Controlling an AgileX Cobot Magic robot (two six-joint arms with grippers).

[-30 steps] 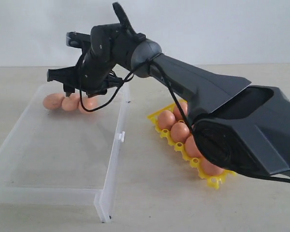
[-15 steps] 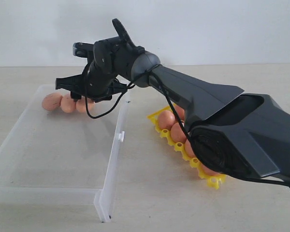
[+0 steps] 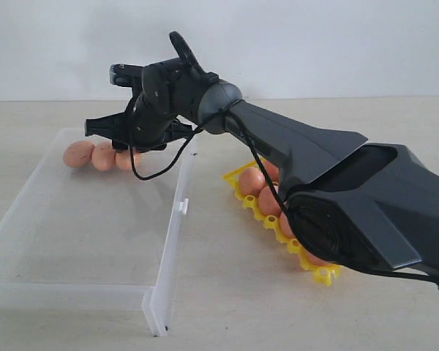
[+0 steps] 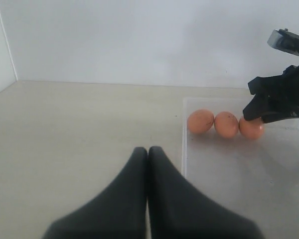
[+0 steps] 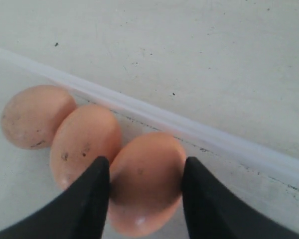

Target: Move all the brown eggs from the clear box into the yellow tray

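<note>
Three brown eggs lie in a row at the far end of the clear box. My right gripper reaches across into that corner, and its black fingers press both sides of the end egg, which rests on the box floor. The other two eggs touch it in line. Several brown eggs fill the yellow tray on the right, partly hidden by my arm. My left gripper is shut and empty, over bare table just outside the box wall.
The box's far wall runs right behind the gripped egg. The box's thick rim flange stands between box and tray. A white wall closes off the back of the beige table.
My right gripper moved slightly toward the far wall, settled over the end egg, and its fingers closed in from about half open onto the egg's sides. The eggs have not moved.
</note>
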